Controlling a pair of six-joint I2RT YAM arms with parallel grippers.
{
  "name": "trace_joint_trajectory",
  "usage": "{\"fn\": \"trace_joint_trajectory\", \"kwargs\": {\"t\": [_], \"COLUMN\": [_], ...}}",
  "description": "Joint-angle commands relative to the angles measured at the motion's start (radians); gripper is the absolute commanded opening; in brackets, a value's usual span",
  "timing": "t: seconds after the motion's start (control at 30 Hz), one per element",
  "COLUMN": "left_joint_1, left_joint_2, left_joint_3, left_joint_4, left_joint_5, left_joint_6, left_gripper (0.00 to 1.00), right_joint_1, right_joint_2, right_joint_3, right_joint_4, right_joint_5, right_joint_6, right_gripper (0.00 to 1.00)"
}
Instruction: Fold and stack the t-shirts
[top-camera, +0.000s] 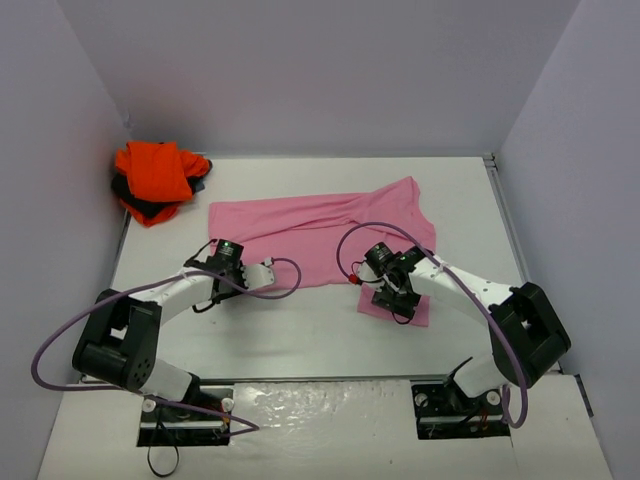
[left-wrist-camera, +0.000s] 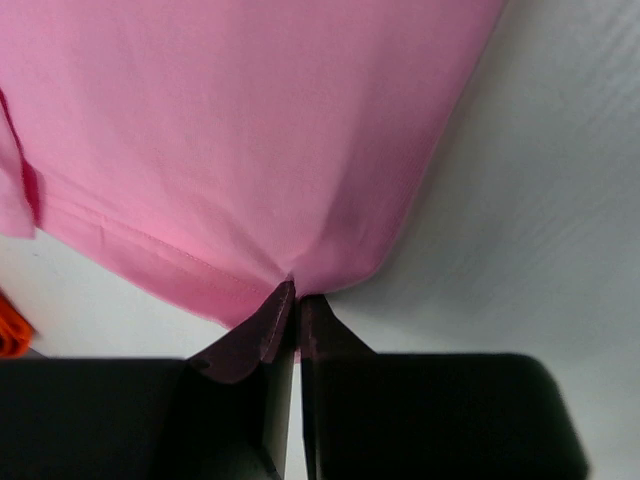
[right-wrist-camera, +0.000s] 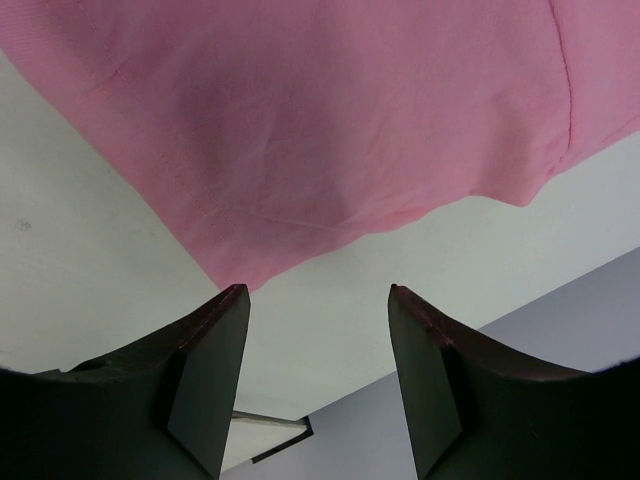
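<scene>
Left tool (left-wrist-camera: 297, 297) pinches one pink t-shirt (top-camera: 320, 225); right tool (right-wrist-camera: 318, 291) spread (orange t-shirt (top-camera: 155, 172): apparently one).

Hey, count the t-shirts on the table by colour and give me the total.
Pink t-shirt: 1
Orange t-shirt: 1
Dark t-shirt, mostly hidden under the orange one: 1
Total: 3
</scene>
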Motion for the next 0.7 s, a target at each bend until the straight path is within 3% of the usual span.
{"fn": "trace_joint_trajectory", "kwargs": {"t": [0.0, 0.37, 0.5, 0.67], "left_joint_1": [-0.034, -0.026, -0.023, -0.024], "left_joint_2": [-0.054, -0.071, -0.04, -0.009], "left_joint_3": [-0.026, -0.051, -0.019, 0.013], "left_joint_4": [-0.001, -0.011, -0.025, -0.031], "left_joint_5": [-0.023, -0.046, -0.038, -0.035], "left_joint_6": [0.014, 0.041, 0.033, 0.015], "left_gripper": [0.0, 0.0, 0.0, 0.0], "right_joint_1": [0.007, 0.006, 0.013, 0.022], "right_joint_2": [-0.014, -0.054, -0.077, -0.013], "right_joint_3": [0.007, 0.037, 0.067, 0.062], "right_joint_4": [-0.008, -0.068, -0.127, -0.167], "right_joint_5": [0.027, 0.054, -0.088, -0.167], "right_joint_6": [0.01, -0.005, -0.012, -0.028], "right_gripper": [0.55, 0.57, 0.64, 0.63]}}
